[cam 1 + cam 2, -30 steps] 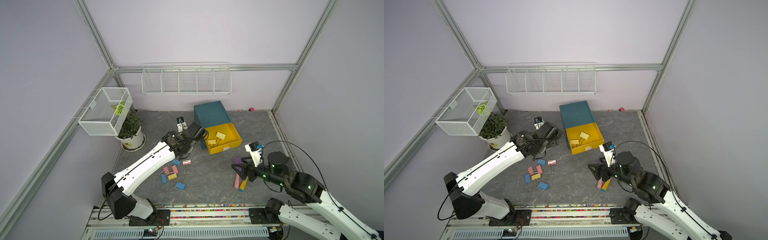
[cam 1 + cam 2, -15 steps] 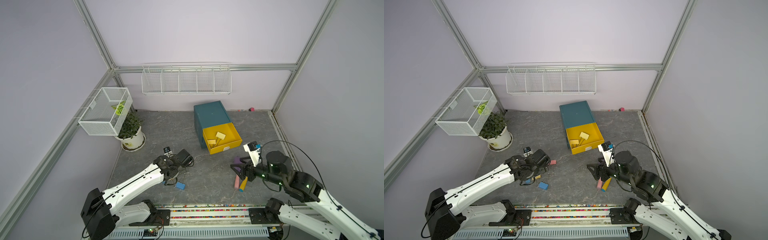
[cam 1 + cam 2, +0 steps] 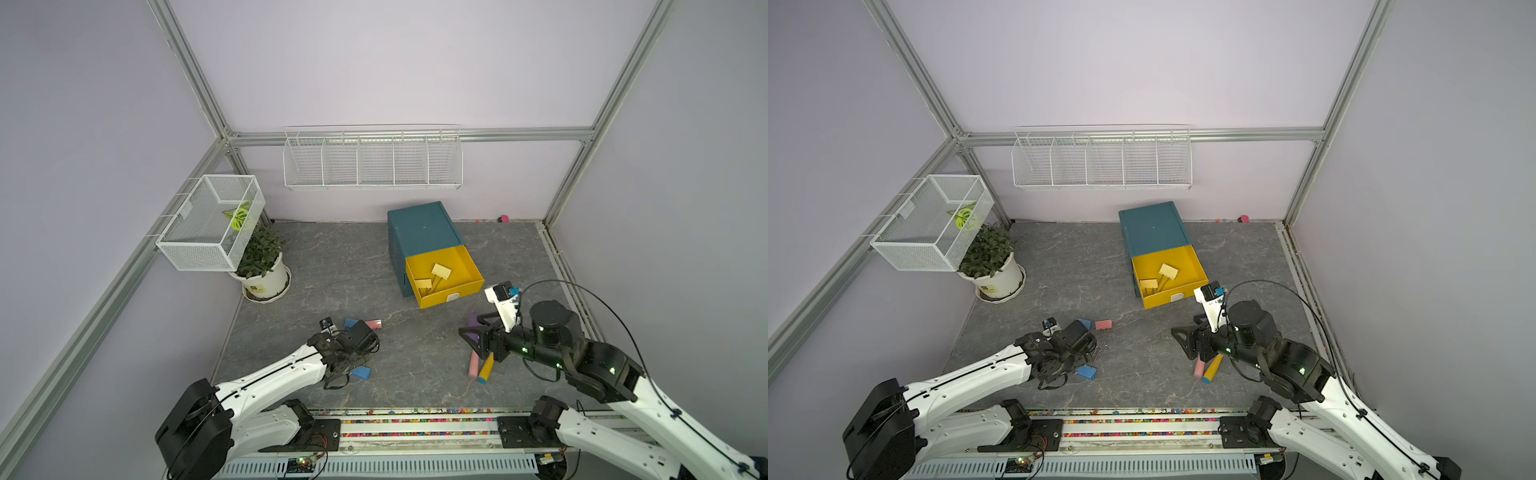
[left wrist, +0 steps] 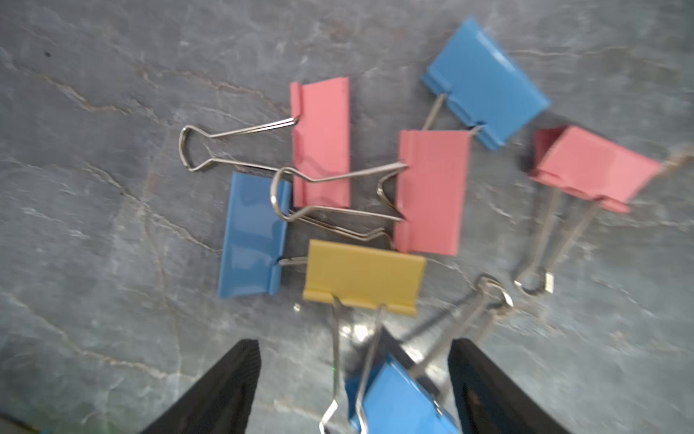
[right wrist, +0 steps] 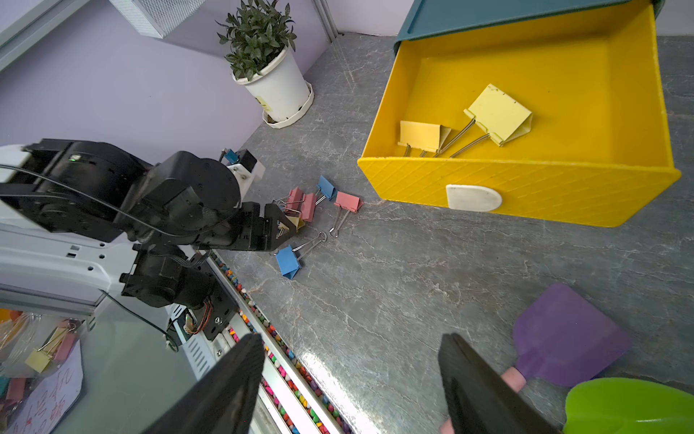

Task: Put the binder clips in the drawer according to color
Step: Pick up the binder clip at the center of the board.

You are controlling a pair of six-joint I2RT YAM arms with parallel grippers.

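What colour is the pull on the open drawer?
White pull on the yellow drawer; right wrist view shows it best.

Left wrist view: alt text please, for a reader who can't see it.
The open left gripper points down at seven binder clips scattered on a grey marbled tabletop: three pink, three blue, one yellow. The yellow clip and a blue clip lie nearest it.
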